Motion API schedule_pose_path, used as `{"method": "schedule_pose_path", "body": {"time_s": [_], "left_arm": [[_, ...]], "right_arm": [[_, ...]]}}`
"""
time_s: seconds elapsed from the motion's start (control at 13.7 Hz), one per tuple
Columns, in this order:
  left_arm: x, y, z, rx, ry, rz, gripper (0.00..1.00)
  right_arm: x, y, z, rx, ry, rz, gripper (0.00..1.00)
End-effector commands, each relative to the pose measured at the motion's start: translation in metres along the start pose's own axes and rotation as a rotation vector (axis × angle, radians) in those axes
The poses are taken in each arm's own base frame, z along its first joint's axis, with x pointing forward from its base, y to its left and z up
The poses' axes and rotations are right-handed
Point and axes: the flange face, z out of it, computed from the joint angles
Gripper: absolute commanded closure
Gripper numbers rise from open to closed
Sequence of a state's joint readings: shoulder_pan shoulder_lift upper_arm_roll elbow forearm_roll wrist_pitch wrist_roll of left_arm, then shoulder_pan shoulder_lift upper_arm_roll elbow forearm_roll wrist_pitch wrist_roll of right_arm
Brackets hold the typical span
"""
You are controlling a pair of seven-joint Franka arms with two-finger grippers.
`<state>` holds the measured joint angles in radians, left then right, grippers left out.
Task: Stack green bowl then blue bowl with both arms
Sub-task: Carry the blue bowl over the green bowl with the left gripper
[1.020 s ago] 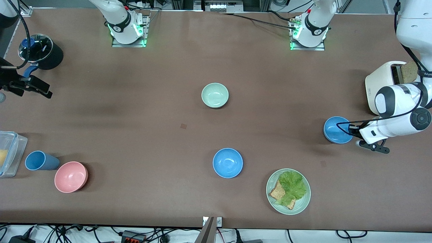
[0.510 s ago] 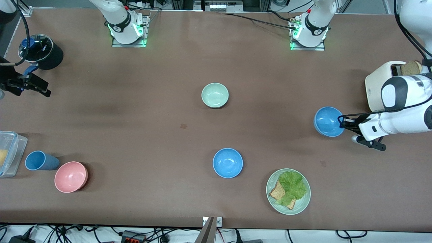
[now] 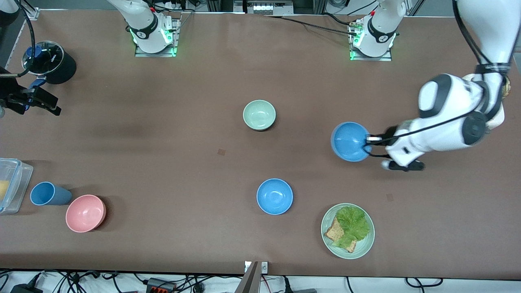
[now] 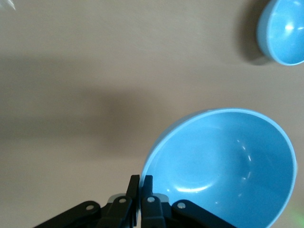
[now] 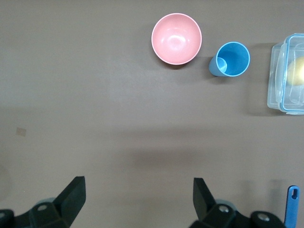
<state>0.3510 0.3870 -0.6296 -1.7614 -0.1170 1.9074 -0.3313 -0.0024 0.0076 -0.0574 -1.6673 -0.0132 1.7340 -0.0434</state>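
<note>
Over the matte brown table (image 3: 163, 162), left gripper (image 3: 369, 139) pinches glossy round blue bowl (image 3: 349, 142).

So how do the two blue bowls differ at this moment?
The held blue bowl is pinched at its rim by the shut left gripper and up in the air, tilted; the other blue bowl sits level on the table, untouched. The held one is over the table toward the left arm's end; the resting one lies nearer the front camera than the green bowl. Both look the same colour, shape and size.
</note>
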Motion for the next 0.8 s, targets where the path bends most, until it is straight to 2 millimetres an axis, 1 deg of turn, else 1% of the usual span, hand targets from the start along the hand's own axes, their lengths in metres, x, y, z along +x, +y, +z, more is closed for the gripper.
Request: {"method": "schedule_pose_path", "body": {"time_s": [0.0, 0.15, 0.29, 0.36, 0.44, 0.51, 0.58, 0.66, 0.73], "left_arm": [[-0.024, 0.056, 0.007, -0.012, -0.002, -0.136, 1.0], [-0.051, 0.107, 0.029, 0.015, -0.008, -0.229, 1.0], [-0.071, 0.147, 0.044, 0.008, 0.018, -0.332, 1.0], [-0.08, 0.161, 0.055, 0.009, 0.02, -0.366, 1.0], [-0.087, 0.167, 0.069, -0.002, 0.036, -0.414, 1.0], [-0.091, 0.17, 0.081, -0.025, 0.059, -0.472, 1.0], [-0.104, 0.182, 0.098, -0.04, 0.075, -0.491, 1.0], [-0.114, 0.19, 0.11, -0.045, 0.083, -0.496, 1.0], [-0.119, 0.189, 0.116, -0.038, 0.086, -0.506, 1.0]], "right_arm": [[-0.001, -0.004, -0.003, -0.001, -0.007, -0.021, 0.0], [-0.001, -0.003, -0.002, -0.001, -0.01, -0.018, 0.0], [-0.001, -0.002, -0.002, -0.002, -0.01, -0.015, 0.0], [-0.001, 0.001, -0.002, -0.002, -0.009, -0.01, 0.0], [-0.001, 0.005, -0.002, -0.002, -0.009, -0.003, 0.0], [-0.002, 0.004, -0.001, -0.002, -0.012, -0.007, 0.0], [-0.001, 0.003, -0.002, -0.002, -0.01, -0.01, 0.0], [-0.001, 0.003, -0.001, -0.002, -0.01, -0.009, 0.0], [-0.001, 0.002, -0.001, -0.002, -0.012, -0.012, 0.0]]}}
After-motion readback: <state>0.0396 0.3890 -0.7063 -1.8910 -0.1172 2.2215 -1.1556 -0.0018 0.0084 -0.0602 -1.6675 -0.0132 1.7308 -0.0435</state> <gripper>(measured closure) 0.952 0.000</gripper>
